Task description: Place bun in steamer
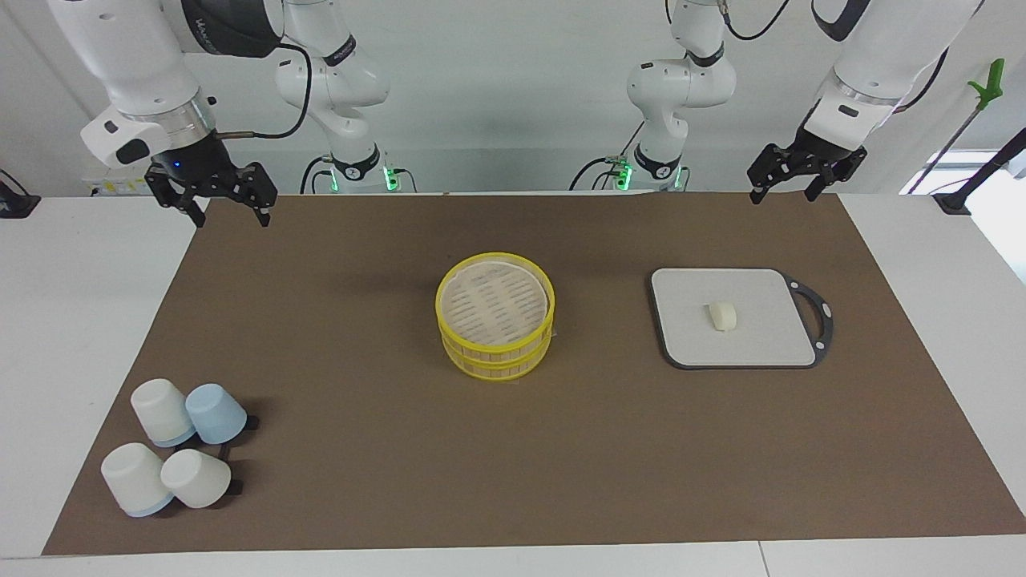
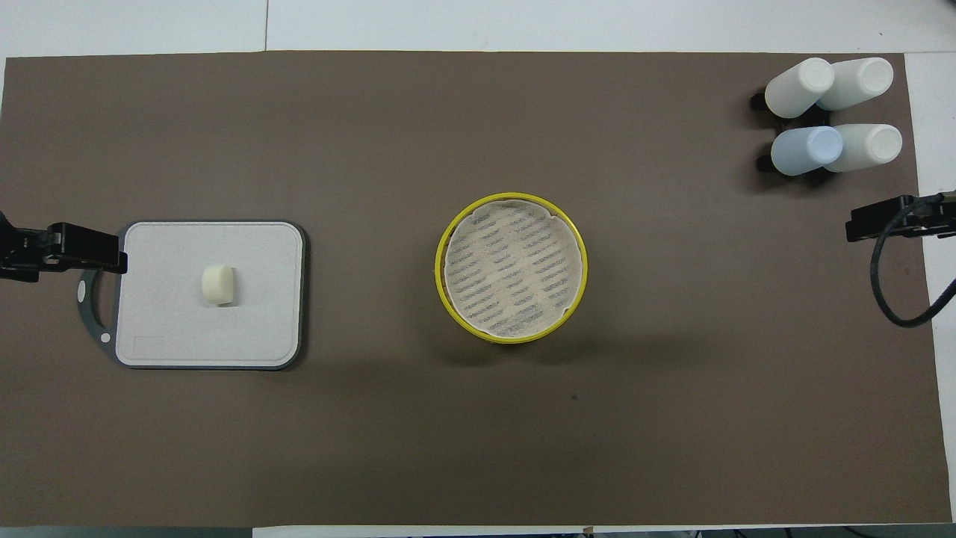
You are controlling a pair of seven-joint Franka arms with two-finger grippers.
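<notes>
Facing view — arm lettering (image 1: pixel 195 32) perhaps unreadable

the bun (image 1: pixel 722 315) lies on the board (image 1: pixel 689 340), beside the steamer (image 1: pixel 495 326), toward the left arm's end.

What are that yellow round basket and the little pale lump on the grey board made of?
The steamer looks like yellow plastic: slatted sides, bright yellow rims, and a thin perforated sheet, perhaps paper, lying on top. The bun looks like soft dough, or a foam or plastic stand-in: smooth, matte, cream-white with rounded edges. The board seems matte plastic with a dark rubbery rim.
</notes>
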